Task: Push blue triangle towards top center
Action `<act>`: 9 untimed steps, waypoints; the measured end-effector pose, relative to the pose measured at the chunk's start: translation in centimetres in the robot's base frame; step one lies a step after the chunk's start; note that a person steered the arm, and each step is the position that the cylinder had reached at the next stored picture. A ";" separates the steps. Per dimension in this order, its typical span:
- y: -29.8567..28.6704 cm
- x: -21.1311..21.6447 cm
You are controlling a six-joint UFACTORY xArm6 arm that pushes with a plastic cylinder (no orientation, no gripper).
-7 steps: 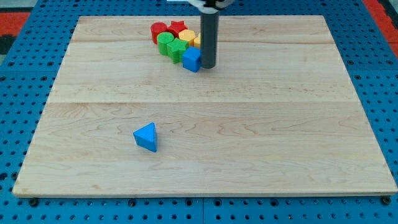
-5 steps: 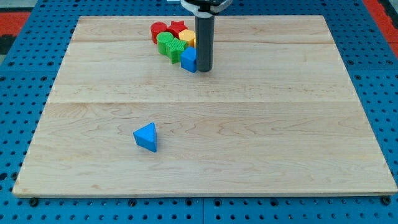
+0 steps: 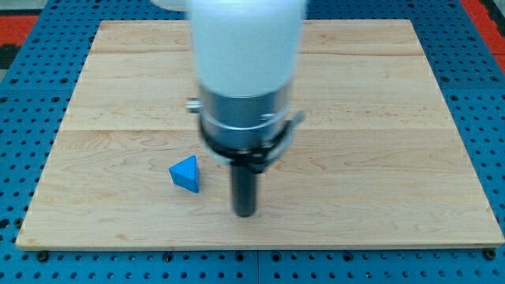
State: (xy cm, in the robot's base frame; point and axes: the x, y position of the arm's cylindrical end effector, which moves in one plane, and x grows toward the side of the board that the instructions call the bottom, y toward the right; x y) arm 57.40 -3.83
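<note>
The blue triangle (image 3: 186,173) lies on the wooden board (image 3: 379,142) at the lower left of centre. My tip (image 3: 245,213) stands on the board to the triangle's right and a little below it, apart from it by a small gap. The arm's white and grey body fills the middle of the view above the rod and hides the cluster of blocks near the top centre.
The board's bottom edge (image 3: 260,244) runs just below my tip. A blue pegboard surface (image 3: 24,142) surrounds the board.
My tip has left the block cluster at the top centre and moved far down the view to the lower centre, beside the blue triangle. The triangle has not moved.
</note>
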 end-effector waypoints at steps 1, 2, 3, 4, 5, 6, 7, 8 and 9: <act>-5.8 -1.3; -5.6 -4.0; -0.3 -7.9; 2.3 -12.0; 1.4 -16.8; 4.3 -17.0; 7.7 -15.7; 7.8 -19.3; 8.7 -22.2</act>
